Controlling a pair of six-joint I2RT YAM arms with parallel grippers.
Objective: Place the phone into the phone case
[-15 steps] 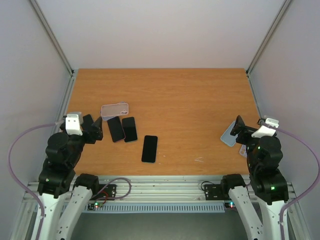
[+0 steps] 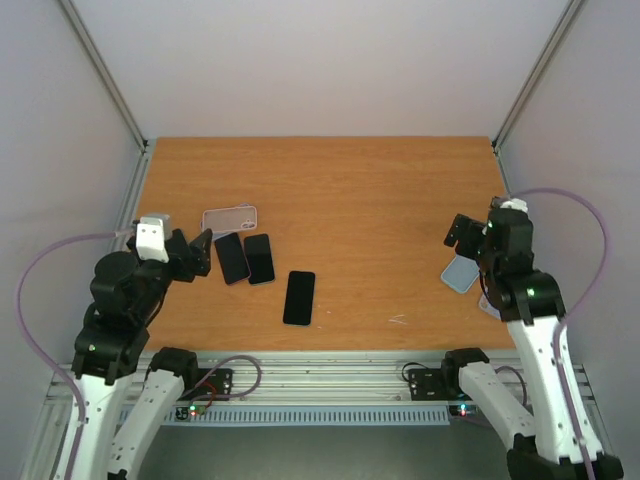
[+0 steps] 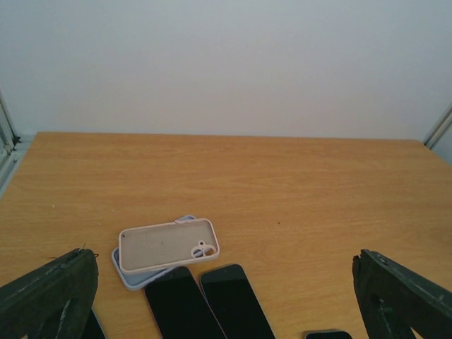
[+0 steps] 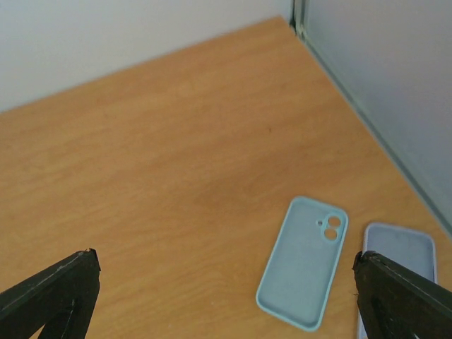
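right fingers (image 4: 51, 291) apart | lilac case (image 4: 400, 260) clear only from right wrist

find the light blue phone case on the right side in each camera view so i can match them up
Top external: the light blue phone case lies near the right edge of the table.
Left wrist: not in it.
Right wrist: lower right, with a paler case to its right.
Shared landmark: the table's far right corner, seen in the top and right wrist views.
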